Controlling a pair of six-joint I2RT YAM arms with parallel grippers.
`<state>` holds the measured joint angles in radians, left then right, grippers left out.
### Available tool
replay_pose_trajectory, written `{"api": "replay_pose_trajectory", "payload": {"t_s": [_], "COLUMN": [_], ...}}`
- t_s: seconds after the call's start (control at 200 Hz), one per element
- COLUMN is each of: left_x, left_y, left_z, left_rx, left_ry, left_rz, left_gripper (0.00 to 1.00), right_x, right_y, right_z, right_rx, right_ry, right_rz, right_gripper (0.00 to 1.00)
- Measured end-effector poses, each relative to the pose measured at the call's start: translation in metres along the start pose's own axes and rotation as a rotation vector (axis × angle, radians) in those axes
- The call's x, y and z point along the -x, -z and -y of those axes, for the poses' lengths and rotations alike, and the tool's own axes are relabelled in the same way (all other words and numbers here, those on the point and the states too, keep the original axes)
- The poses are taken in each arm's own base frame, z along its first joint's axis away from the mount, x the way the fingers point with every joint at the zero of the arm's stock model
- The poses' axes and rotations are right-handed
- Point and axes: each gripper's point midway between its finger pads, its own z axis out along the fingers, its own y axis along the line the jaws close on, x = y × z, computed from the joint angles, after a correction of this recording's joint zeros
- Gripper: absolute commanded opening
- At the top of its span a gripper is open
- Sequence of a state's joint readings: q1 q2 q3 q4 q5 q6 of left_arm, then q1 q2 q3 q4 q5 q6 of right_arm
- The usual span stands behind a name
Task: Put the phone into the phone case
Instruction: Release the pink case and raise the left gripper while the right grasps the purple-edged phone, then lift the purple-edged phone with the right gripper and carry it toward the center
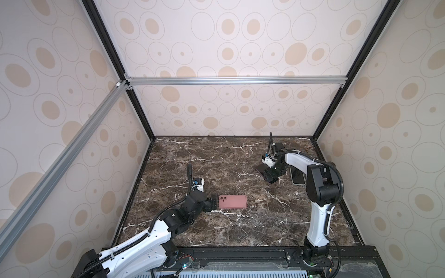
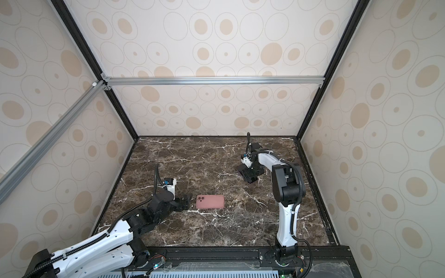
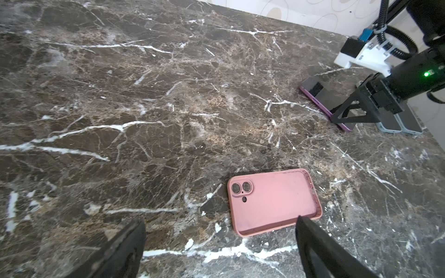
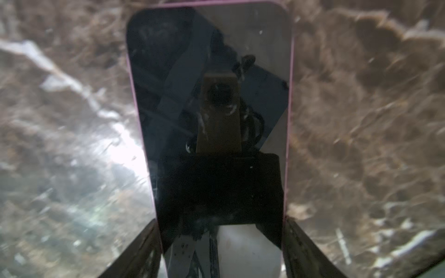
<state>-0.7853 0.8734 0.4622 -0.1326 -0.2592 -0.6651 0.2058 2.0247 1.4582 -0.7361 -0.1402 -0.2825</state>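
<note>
The pink phone case (image 1: 232, 201) (image 2: 210, 201) (image 3: 272, 202) lies flat on the marble table, its camera holes at the end towards my left gripper. My left gripper (image 1: 214, 203) (image 2: 187, 201) (image 3: 219, 221) is raised above the table near that end with its jaws wide open and nothing between them; one finger (image 3: 313, 240) overlaps the case's near corner in the left wrist view. At the back right, my right gripper (image 1: 271, 177) (image 2: 250, 177) (image 4: 221, 221) is shut on the phone (image 4: 209, 96) (image 1: 261, 167) (image 3: 320, 96). The phone has a dark screen and a purple rim, and the fingers press on its two long edges.
Two more phones with light blue rims (image 1: 297, 179) (image 3: 390, 125) lie side by side just right of the held phone, partly under the right arm. The brown marble table (image 1: 216, 156) is walled on three sides, with a black rail along its front.
</note>
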Motion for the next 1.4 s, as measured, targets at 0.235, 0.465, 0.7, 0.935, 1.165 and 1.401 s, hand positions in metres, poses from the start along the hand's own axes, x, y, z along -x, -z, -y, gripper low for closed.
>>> {"api": "replay_pose_trajectory", "payload": {"t_s": [0.235, 0.465, 0.7, 0.935, 1.165, 1.401], "left_x": [-0.012, 0.013, 0.019, 0.021, 0.033, 0.044], "left_y": [-0.018, -0.02, -0.021, -0.021, -0.011, 0.006], "left_z": [0.014, 0.042, 0.048, 0.047, 0.049, 0.047], "left_rx": [-0.032, -0.159, -0.222, -0.234, -0.258, -0.286], "left_ry": [-0.01, 0.053, 0.097, 0.108, 0.109, 0.116], "left_rz": [-0.082, -0.073, -0.08, -0.084, -0.045, 0.015], "left_gripper": [0.95, 0.93, 0.93, 0.96, 0.98, 0.98], "right_x": [0.002, 0.008, 0.011, -0.003, 0.013, 0.036], "right_y": [0.032, 0.061, 0.073, 0.053, 0.041, 0.027], "right_z": [-0.035, -0.063, -0.078, -0.077, -0.057, -0.038], "right_rx": [0.073, 0.126, 0.136, 0.078, -0.007, 0.005], "right_ry": [-0.005, 0.021, 0.034, 0.102, 0.285, 0.43], "right_rz": [0.137, 0.263, 0.296, 0.197, 0.141, 0.098], "right_gripper": [0.06, 0.06, 0.21, 0.87, 0.94, 0.94]}}
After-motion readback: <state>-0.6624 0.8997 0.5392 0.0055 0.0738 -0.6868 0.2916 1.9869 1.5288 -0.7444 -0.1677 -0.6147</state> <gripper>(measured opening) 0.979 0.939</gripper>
